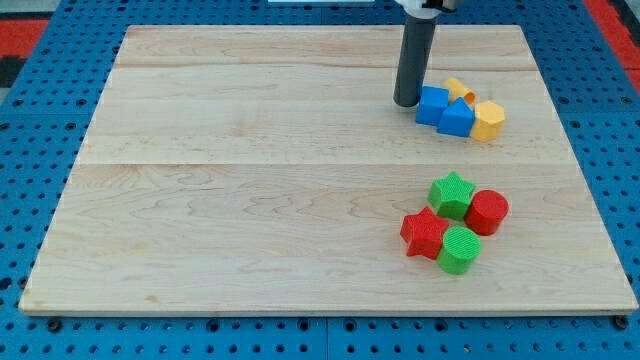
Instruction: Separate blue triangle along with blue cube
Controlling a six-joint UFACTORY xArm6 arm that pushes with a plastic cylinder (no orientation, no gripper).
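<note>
Two blue blocks sit touching at the view's upper right of the wooden board (pixel 250 180): a blue cube (pixel 432 105) and a blue triangle (pixel 457 118) just to its lower right. My tip (pixel 406 102) rests on the board right against the left side of the blue cube. A yellow block (pixel 459 90) lies behind the blue pair, partly hidden. A yellow hexagon block (pixel 488 120) touches the blue triangle's right side.
A second cluster lies at the view's lower right: a green star (pixel 452 194), a red cylinder (pixel 488 212), a red star (pixel 425 233) and a green cylinder (pixel 460 249). Blue pegboard surrounds the board.
</note>
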